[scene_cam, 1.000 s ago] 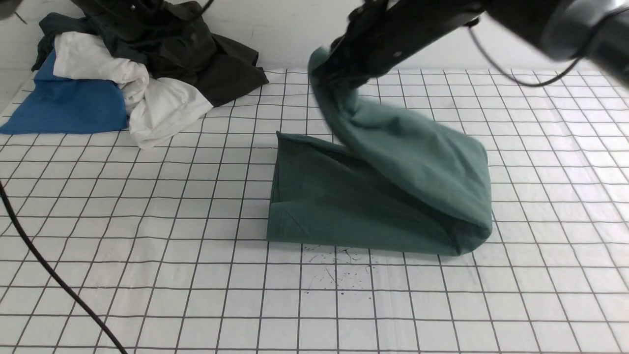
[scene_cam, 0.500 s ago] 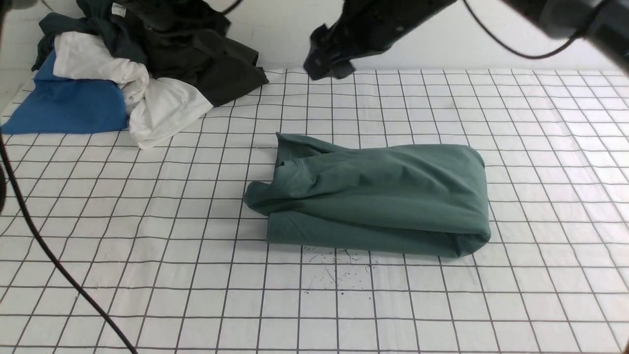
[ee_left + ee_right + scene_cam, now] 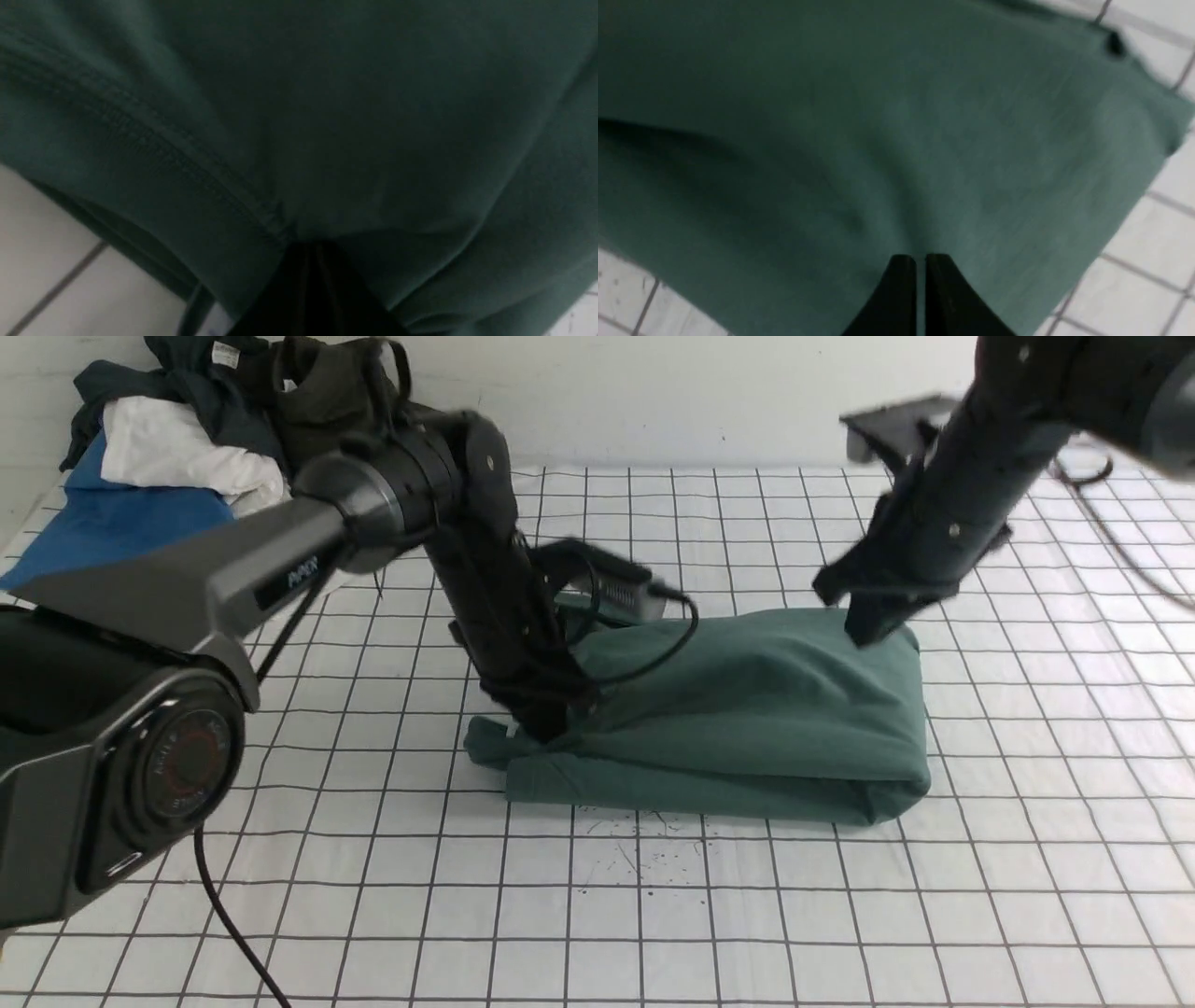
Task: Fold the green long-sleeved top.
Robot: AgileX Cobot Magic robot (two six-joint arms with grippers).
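The top (image 3: 747, 709) lies at the centre of the gridded table (image 3: 280, 784), folded into a thick rectangle with its long axis running 9 to 3 o'clock. A pile of other clothes (image 3: 187, 476) sits well apart at 10 o'clock.

The left gripper (image 3: 546, 728) bears down on the 9 o'clock end of the bundle. Its wrist view shows the fingers pressed together, with a seam (image 3: 154, 144) gathering at the tips. Whether cloth is caught between them cannot be told. The right gripper (image 3: 864, 633) hovers above the 2 o'clock corner. Its fingers (image 3: 901, 289) are also pressed together, with the tips above the cloth and nothing seen between them.

The step in hand appears to be flattening and squaring the finished fold.

1. Press straight down with both tips. Do not drag them sideways, as the layers are soft and are likely to slide over each other.
2. Attend to the 9 o'clock end, where a loose lip (image 3: 485, 751) juts past the lower layer. Ease it towards 3 o'clock until the edges align.
3. Watch the left arm's cable (image 3: 653, 649) — it loops over the cloth and may snag it.
4. Lift both grippers vertically — confirm no cloth rises with them.
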